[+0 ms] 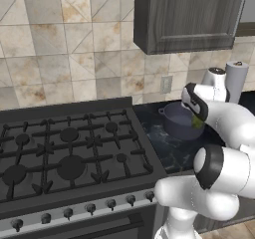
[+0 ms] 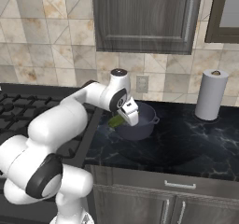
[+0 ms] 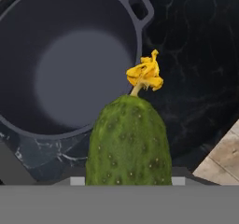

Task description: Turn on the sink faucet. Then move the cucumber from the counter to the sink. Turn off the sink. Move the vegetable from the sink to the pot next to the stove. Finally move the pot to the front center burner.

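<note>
Item: bumpy oblong green cucumber (image 3: 128, 141) with a withered yellow blossom, clamped in the half-closed hand (image 2: 122, 118), poised at the round dark grey metal pot's (image 3: 70, 64) five-o'clock rim. Risk: released there, it could strike the rim and roll onto the glossy black marble counter (image 3: 196, 69).

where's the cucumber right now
The cucumber is held in the gripper, above the near rim of the pot, which sits on the black counter just right of the stove.

I see pot (image 2: 140, 122) on counter (image 2: 186, 139), right of stove (image 1: 69, 153); cucumber (image 3: 128, 141) above pot's near rim; towel roll (image 2: 210, 94) behind.
</note>
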